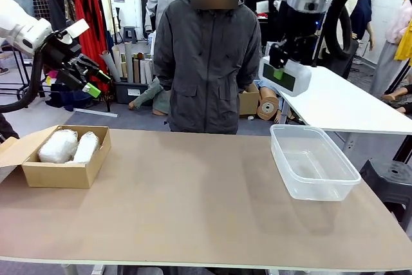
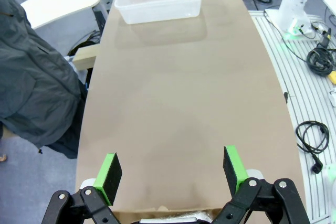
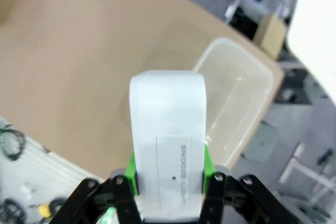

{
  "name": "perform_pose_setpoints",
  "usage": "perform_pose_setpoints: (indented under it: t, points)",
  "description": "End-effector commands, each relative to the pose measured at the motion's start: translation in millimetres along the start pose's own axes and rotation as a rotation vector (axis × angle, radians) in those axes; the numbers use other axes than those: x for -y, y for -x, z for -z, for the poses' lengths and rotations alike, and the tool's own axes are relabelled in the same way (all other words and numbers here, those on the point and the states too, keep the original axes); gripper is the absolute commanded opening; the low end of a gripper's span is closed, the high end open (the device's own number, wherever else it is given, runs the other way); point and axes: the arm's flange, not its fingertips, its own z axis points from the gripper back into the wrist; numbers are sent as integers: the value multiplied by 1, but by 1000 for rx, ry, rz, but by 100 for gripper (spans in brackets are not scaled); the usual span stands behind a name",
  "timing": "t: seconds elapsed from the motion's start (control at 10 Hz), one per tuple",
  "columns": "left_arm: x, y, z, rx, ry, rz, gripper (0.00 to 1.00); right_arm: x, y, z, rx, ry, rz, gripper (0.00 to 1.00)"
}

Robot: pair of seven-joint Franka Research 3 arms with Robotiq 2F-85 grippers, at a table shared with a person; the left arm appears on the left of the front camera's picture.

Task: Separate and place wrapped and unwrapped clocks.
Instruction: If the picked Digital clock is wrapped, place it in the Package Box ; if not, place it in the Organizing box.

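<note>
Counting up: two wrapped clocks, one (image 1: pixel 57 145) and the other (image 1: pixel 86 146), side by side in a single cardboard box (image 1: pixel 64 173) at the left end of the tabletop (image 1: pixel 193 204). One bare white clock (image 1: pixel 285 76), up in the air above the right side. One clear plastic tub (image 1: pixel 313 162) on the right. That's three clocks in all and two containers. One person (image 1: pixel 206 62) stands across the tabletop. Two claws: left (image 1: pixel 96 82), right (image 3: pixel 169 174).
</note>
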Motion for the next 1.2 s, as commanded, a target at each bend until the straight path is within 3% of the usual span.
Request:
perform_pose_setpoints:
  t: [0.0,0.2,0.5,0.9,1.1]
  points:
    - [0,-2,-1,10,-6,0,100,8,0,22,-69,41,88,0]
    - [0,-2,-1,10,-6,0,100,6,15,56,-120,34,159,0]
    - [0,-2,-1,10,-6,0,100,13,39,89,-77,40,318,0]
    - [0,-2,-1,10,-6,0,100,46,66,105,-33,53,448,0]
    - [0,-2,-1,10,-6,0,100,34,48,100,-73,35,369,0]
